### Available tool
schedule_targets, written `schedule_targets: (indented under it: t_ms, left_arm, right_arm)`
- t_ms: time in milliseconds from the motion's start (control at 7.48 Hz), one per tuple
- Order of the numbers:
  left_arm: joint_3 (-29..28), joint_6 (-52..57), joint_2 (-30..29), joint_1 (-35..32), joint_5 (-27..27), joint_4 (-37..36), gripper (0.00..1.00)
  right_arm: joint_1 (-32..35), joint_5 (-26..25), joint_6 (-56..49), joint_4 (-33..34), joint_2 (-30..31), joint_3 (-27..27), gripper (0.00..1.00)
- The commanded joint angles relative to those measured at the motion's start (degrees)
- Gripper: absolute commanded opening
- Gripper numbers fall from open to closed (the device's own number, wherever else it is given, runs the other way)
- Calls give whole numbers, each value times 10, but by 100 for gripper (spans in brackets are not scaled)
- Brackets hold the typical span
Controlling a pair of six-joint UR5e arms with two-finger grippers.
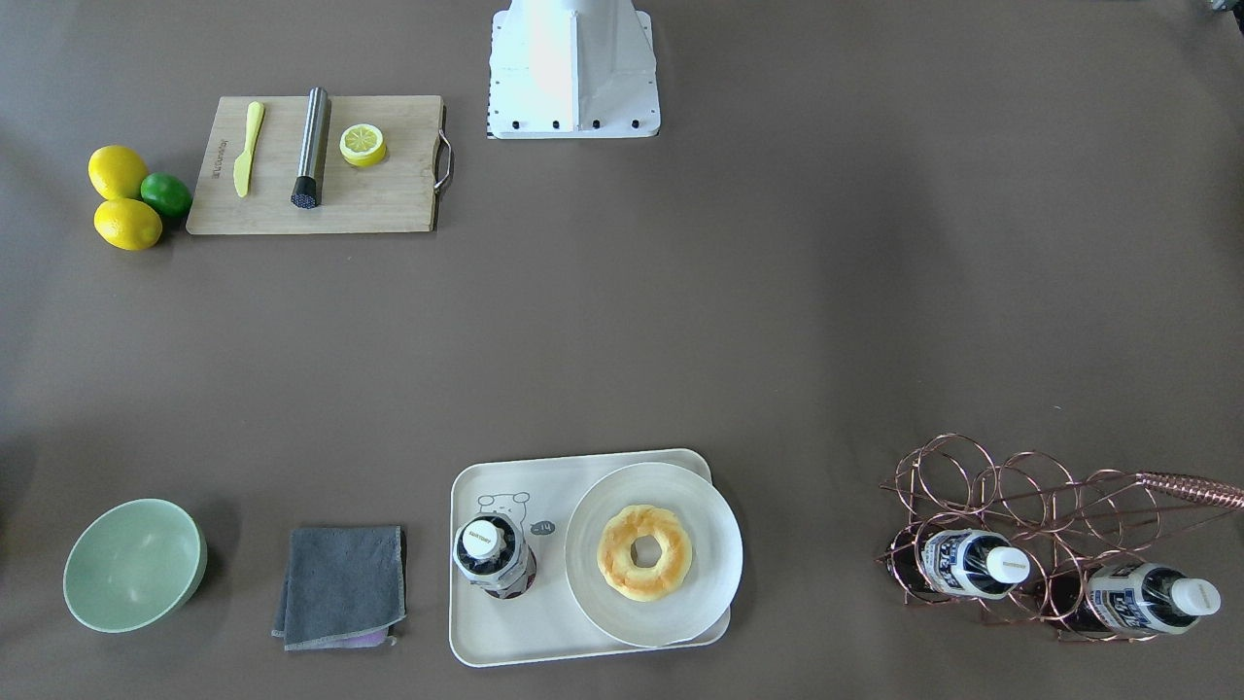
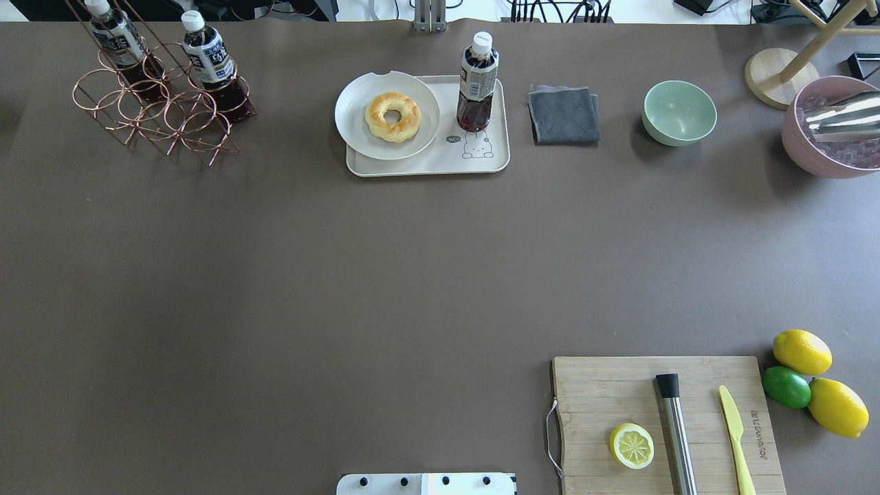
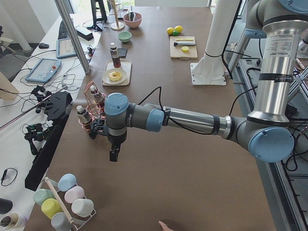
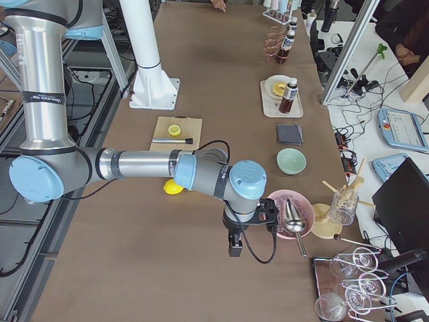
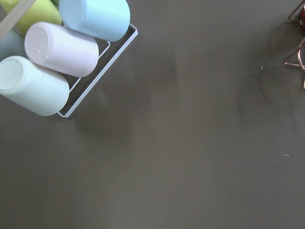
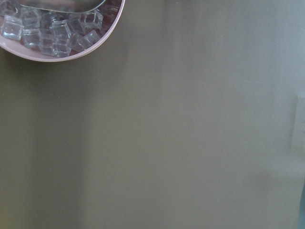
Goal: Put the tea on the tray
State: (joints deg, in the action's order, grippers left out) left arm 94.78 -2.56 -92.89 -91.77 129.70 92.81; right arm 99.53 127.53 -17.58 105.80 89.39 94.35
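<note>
One clear-plastic tea bottle (image 2: 477, 82) upright on rounded cream tray (image 2: 412, 166)

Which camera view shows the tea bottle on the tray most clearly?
Overhead exterior: the tea bottle stands upright on the tray, cap, label and liquid visible. Front-facing sees mainly its cap; side views show it small; wrist views miss it.

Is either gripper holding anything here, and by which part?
Nothing seems held: the tea stands free on the tray, and the left gripper and right gripper both hang far from it.
</note>
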Motion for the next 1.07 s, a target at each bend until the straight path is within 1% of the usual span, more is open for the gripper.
schedule_targets:
  t_ms: [0,134,267,401,802,935]
  left_arm:
    - [0,6,18,-11,14,4,98]
    - [-1,6,19,-12,13,5,98]
    - [-1,7,19,-23,13,4,98]
    - [-3,7,19,-24,13,4,98]
    - [-3,7,19,-26,12,4,98]
    - [-3,7,18,-26,13,4,98]
  right_arm:
    - [1,-1,4,-9,2,1,100]
    - [1,-1,47,-12,-4,6,100]
    - [-1,-3,108,-43,-3,6,100]
    - [-5,-3,114,-79,0,0,100]
    - [-44,-1,115,-81,-7,0,100]
    - [-46,-1,115,-89,-6,0,100]
